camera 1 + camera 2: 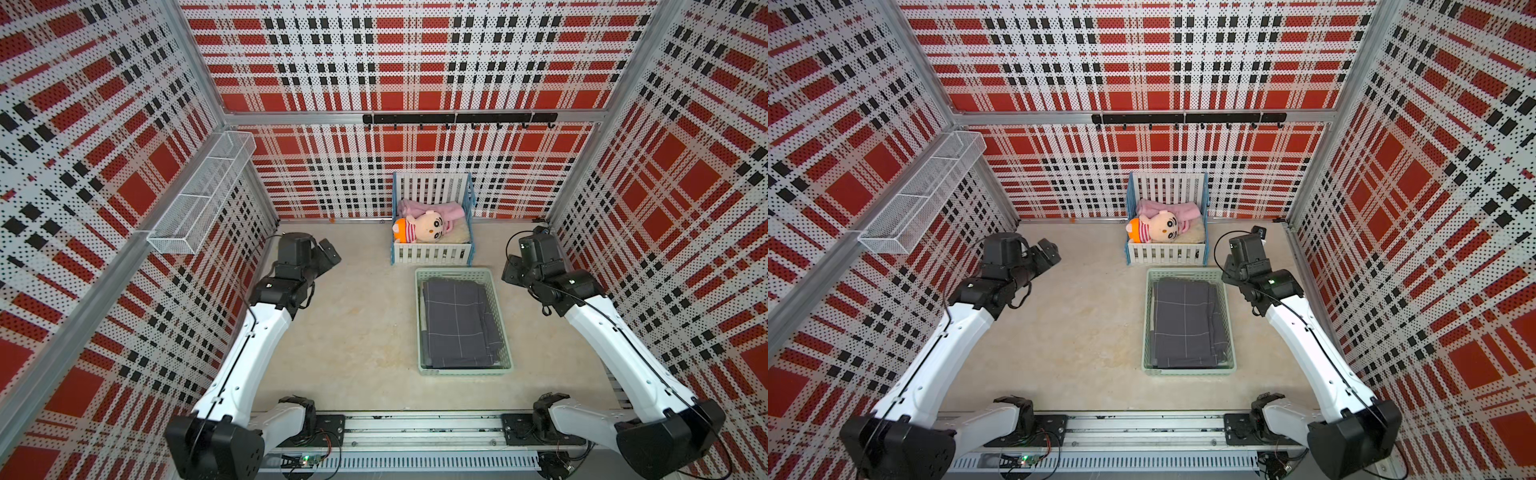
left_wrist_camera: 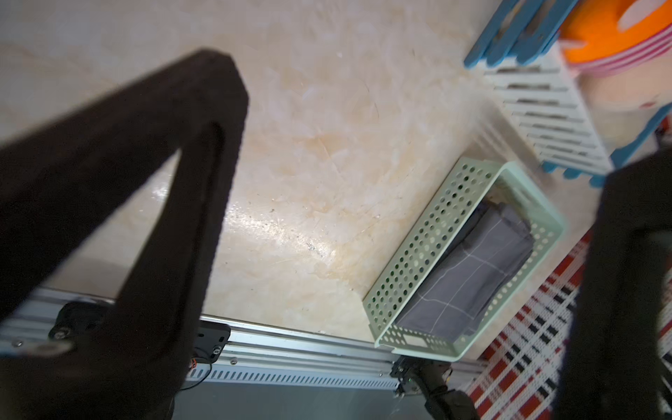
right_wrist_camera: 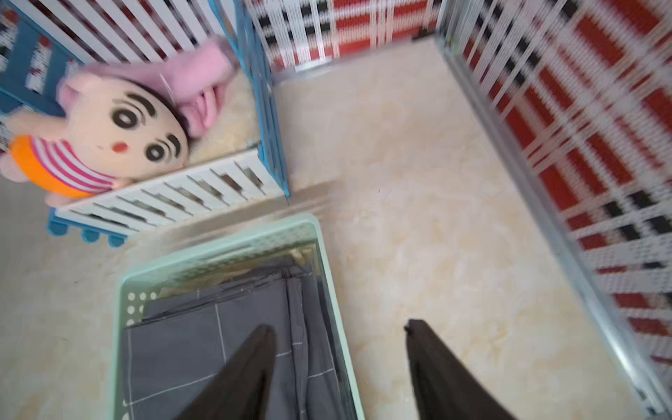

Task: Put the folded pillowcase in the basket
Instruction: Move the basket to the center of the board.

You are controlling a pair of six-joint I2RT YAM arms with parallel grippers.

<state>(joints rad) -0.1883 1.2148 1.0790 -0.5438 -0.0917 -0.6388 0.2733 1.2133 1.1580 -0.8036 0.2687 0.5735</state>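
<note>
Inside the basket (image 1: 455, 273) we see the pillowcase (image 1: 453, 324). Our left gripper (image 2: 427, 120) and right gripper (image 3: 339, 326) have spread, empty jaws; the right one might bump the rim.

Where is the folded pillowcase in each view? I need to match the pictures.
Top view: pillowcase inside the basket, right of centre.
Top view: same, near centre.
Left wrist: in the basket, between toy crib and metal rail.
Right wrist: in the basket, nearer than the crib.
Shared landmark: the toy crib adjoining the basket.
</note>
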